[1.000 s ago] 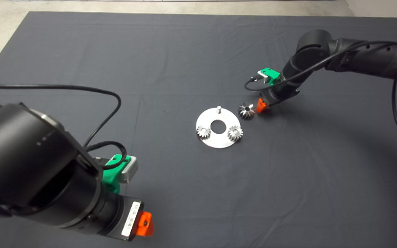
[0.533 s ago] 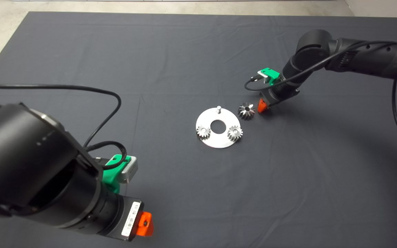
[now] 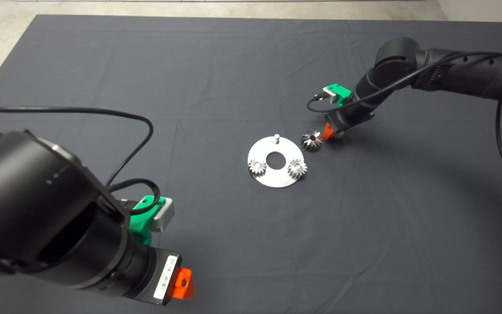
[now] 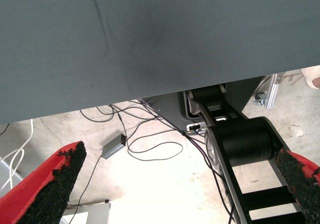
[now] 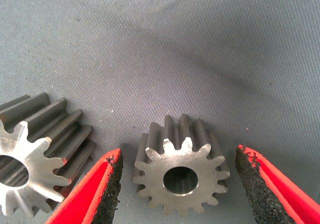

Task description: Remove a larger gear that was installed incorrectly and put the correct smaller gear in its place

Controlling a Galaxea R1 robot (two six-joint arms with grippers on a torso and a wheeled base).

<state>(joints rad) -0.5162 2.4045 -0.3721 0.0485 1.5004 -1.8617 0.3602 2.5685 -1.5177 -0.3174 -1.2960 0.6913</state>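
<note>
Dark mat [image 3: 216, 65] across a table, seen from above. Near the middle, a round metal plate [image 3: 276, 176] with a centre hole, two small fine-toothed gears [image 3: 256, 166] seated on it at its near side and one bare pin [image 3: 276, 138] upright at its far edge. Just off the plate's right edge, lying on the mat, the larger gear [image 3: 311, 140], shiny with broad wedge-like teeth. Immediately right of that, the right gripper [image 3: 330, 132], reaching in from the right on a black arm, lowered to the mat. In the right wrist view, right gripper [image 5: 177, 184] spread wide, red fingers [image 5: 92, 189] on either side of the smaller gear [image 5: 181, 171], a clear gap at each pad, nothing held; smaller gear flat on the mat, centre hole facing up; larger gear [image 5: 37, 156] just beside it, outside one finger, apart from the small one. At lower left of the overhead view, the left gripper [image 3: 183, 283], parked above the mat's near edge. In the left wrist view, left gripper [image 4: 175, 184] wide open, with floor, loose cables and a small grey box [image 4: 114, 146] beyond the mat's edge.
</note>
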